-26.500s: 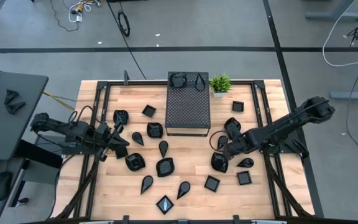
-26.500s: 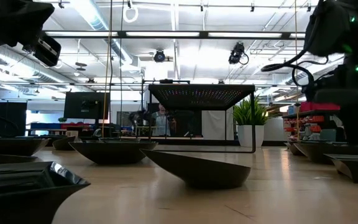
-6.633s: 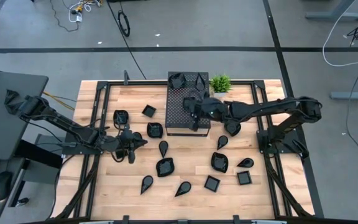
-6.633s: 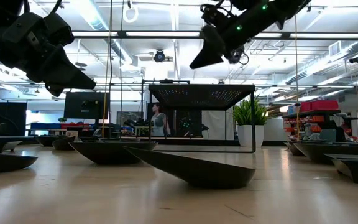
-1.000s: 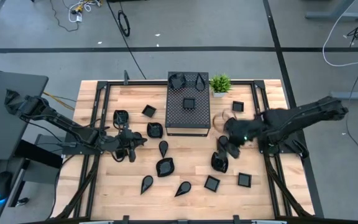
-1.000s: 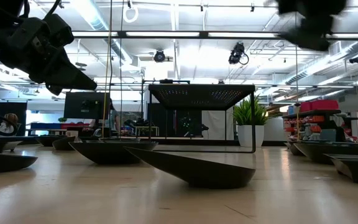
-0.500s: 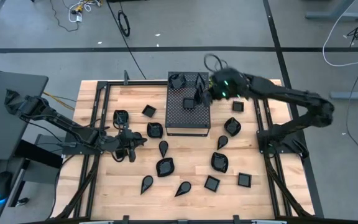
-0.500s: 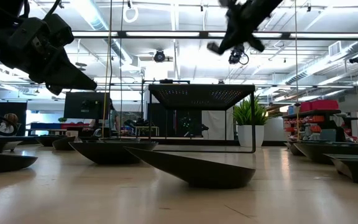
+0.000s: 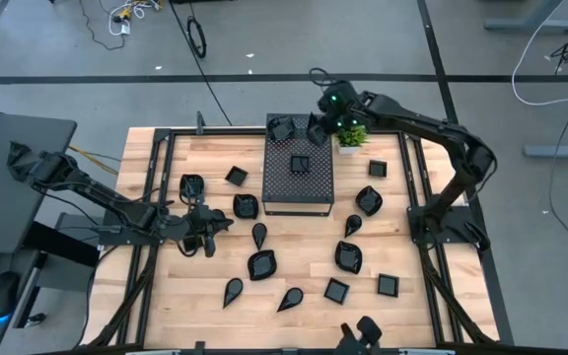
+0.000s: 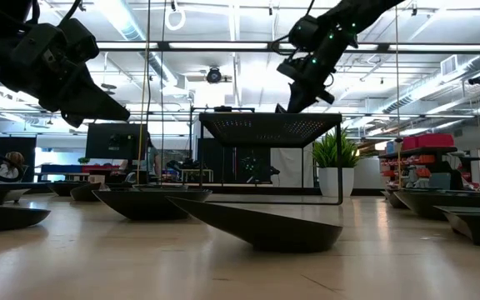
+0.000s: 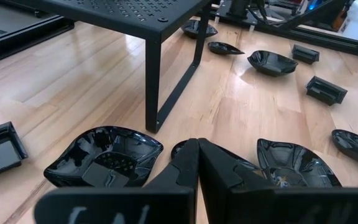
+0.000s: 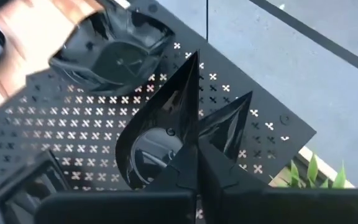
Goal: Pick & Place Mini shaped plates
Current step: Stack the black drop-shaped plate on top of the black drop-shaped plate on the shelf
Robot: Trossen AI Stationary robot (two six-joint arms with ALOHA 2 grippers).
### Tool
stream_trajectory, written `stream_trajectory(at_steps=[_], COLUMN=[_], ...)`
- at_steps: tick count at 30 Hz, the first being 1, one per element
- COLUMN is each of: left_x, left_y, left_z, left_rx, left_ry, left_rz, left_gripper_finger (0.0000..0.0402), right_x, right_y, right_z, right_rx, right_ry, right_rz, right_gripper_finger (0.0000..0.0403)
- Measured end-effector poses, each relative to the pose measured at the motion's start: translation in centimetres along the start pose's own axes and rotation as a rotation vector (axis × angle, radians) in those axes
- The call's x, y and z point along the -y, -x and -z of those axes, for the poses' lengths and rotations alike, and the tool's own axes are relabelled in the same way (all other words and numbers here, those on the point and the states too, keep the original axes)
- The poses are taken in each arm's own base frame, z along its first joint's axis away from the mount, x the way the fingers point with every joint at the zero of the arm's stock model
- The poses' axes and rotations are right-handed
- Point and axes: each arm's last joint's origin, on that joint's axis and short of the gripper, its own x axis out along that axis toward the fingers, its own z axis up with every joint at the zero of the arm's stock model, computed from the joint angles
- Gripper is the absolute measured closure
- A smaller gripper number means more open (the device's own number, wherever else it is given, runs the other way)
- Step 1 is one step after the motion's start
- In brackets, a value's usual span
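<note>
The right gripper [image 9: 325, 126], clamped on a glossy black teardrop plate [image 12: 166, 127], hovers over the black perforated box [image 9: 299, 177] in upper centre, where three plates lie. About fifteen remain on the wooden table [image 9: 294, 271]; the left gripper [image 9: 212, 223] waits closed at left

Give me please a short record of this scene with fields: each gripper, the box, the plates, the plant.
right gripper: shut, above the far end of the perforated box, beside the plant
teardrop plate: standing on edge at the right fingertips; grip cannot be confirmed
left gripper: shut, low at the table's left side, holding nothing visible
plates on box top: square plate and others at the far end
mini plates on table: many, scattered both sides
</note>
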Motion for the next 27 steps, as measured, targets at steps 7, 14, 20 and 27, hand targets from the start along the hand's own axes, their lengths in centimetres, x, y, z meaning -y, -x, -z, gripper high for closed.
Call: stream_trajectory(at_steps=[7, 14, 20, 27], left_x=[0.00, 0.00, 0.00, 0.00], left_y=[0.00, 0.00, 0.00, 0.00], left_z=[0.00, 0.00, 0.00, 0.00], left_rx=[0.000, 0.000, 0.000, 0.000], left_ry=[0.007, 0.008, 0.008, 0.009], left_rz=[0.000, 0.000, 0.000, 0.000], left_gripper_finger=[0.0385, 0.0385, 0.0385, 0.0385], right_x=[0.46, 0.56, 0.58, 0.56], right_y=[-0.50, -0.50, -0.50, -0.51], right_z=[0.40, 0.34, 0.33, 0.32], right_rx=[-0.044, -0.034, -0.032, -0.032], right_ry=[0.019, 0.011, 0.010, 0.015], right_rz=[0.064, 0.098, 0.099, 0.099], right_gripper_finger=[0.0394, 0.0394, 0.0392, 0.0392])
